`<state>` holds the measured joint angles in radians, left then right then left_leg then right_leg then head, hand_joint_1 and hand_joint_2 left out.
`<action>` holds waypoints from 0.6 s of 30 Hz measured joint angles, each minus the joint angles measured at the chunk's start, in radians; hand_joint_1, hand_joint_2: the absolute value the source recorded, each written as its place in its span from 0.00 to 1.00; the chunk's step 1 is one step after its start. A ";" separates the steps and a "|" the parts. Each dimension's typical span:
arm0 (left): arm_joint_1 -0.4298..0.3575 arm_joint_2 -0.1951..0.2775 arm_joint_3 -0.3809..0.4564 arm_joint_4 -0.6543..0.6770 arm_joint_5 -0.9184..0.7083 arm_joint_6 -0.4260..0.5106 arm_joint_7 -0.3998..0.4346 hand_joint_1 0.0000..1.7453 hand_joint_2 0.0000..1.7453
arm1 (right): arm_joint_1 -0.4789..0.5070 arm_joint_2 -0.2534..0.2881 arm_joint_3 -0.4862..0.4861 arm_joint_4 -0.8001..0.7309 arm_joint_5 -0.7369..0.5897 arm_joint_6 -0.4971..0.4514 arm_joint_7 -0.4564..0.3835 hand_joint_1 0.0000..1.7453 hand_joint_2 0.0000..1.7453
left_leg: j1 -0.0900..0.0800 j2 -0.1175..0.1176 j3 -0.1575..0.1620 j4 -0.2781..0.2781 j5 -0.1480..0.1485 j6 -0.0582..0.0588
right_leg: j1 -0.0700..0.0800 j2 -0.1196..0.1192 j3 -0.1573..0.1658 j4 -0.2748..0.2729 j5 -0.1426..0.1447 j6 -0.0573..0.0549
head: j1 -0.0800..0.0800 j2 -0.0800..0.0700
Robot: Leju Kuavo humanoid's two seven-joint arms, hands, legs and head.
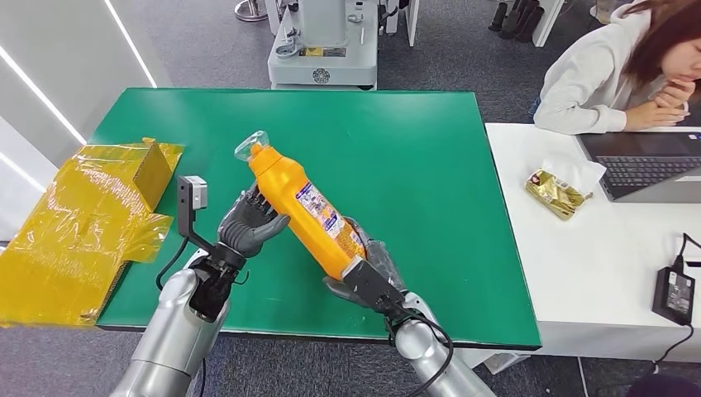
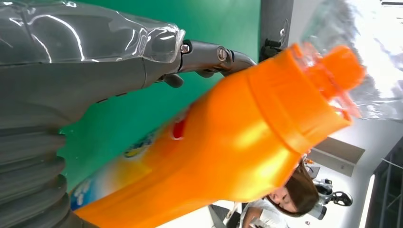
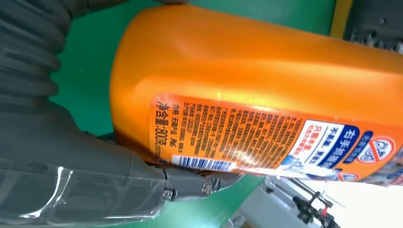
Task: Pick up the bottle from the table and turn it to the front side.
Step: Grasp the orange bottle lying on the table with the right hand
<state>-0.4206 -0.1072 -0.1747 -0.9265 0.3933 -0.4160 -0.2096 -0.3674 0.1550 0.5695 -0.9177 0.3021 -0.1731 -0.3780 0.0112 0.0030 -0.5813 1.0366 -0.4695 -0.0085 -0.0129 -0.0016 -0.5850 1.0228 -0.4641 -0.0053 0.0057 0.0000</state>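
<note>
Above the near edge of the green tabletop point(image 1: 430, 157), an orange bottle point(image 1: 304, 211) is held off the surface between both hands, tilted with its clear-capped neck pointing toward the far left corner and its base toward the near edge. The right hand point(image 1: 370, 277) cups the base end, fingers wrapped under and around it, so it carries the weight. The left hand point(image 1: 248, 222) has its fingers straight against the side of the bottle's upper body; from the left wrist view one finger point(image 2: 209, 53) reaches along the shoulder, but I cannot tell whether that hand truly clamps or merely steadies.

The right wrist view shows the printed back label point(image 3: 266, 137), with small text and a barcode, facing that camera. That suggests the two-handed hold is for rotating the bottle about its long axis, one hand supporting while the other regrips, and the front side is probably not yet presented.

Beside the left edge lies crumpled yellow packaging point(image 1: 78, 231). A person point(image 1: 616, 70) sits at the adjoining white desk point(image 1: 570, 273) beyond the right edge with a laptop point(image 1: 649, 165).
</note>
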 joint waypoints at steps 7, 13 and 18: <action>-0.057 0.016 -0.031 0.035 0.008 0.004 0.011 0.00 1.00 | 0.007 0.003 0.002 0.013 0.035 -0.010 0.018 1.00 1.00 | 0.000 0.000 0.000 0.000 0.000 0.000 | 0.000 0.000 -0.001 0.000 0.000 0.000 | 0.000 0.000; -0.157 0.024 -0.075 0.109 -0.043 0.041 0.031 0.23 1.00 | 0.055 0.003 -0.001 -0.010 0.077 -0.037 0.048 1.00 1.00 | 0.000 0.000 0.000 0.000 0.000 0.000 | 0.000 0.000 -0.001 0.000 0.000 0.000 | 0.000 0.000; -0.201 0.019 -0.122 0.199 -0.072 0.030 0.030 0.97 1.00 | 0.096 -0.003 -0.015 -0.044 0.098 -0.051 0.079 1.00 1.00 | 0.000 0.000 0.000 0.000 0.000 0.000 | 0.000 0.000 -0.001 0.000 0.000 0.000 | 0.000 0.000</action>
<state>-0.6216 -0.0880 -0.2971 -0.7276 0.3209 -0.3863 -0.1793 -0.2710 0.1522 0.5545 -0.9615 0.4000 -0.2245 -0.2994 0.0110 0.0031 -0.5817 1.0370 -0.4695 -0.0085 -0.0130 -0.0014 -0.5861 1.0226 -0.4639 -0.0052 0.0057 0.0000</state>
